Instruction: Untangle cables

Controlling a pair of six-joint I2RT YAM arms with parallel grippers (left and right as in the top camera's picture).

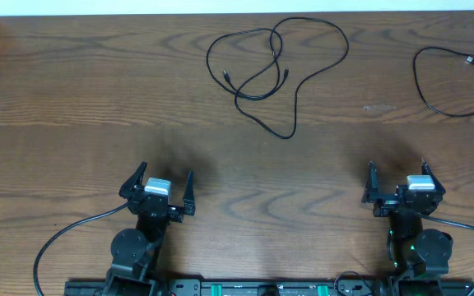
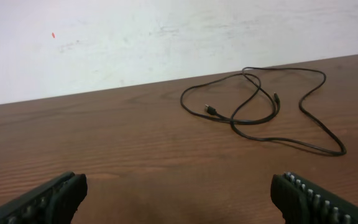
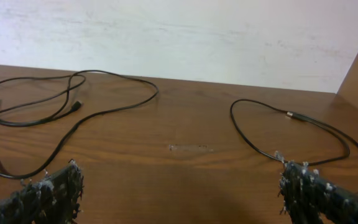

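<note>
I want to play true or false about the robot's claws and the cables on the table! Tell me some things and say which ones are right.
1. The left claw and the right claw are both open and empty. True.
2. The looped cable is pinched in the left claw. False: it lies on the table, away from both claws.
3. A second cable lies near the right edge, apart from the looped cable. True.
4. The table is white. False: it is brown wood.
</note>
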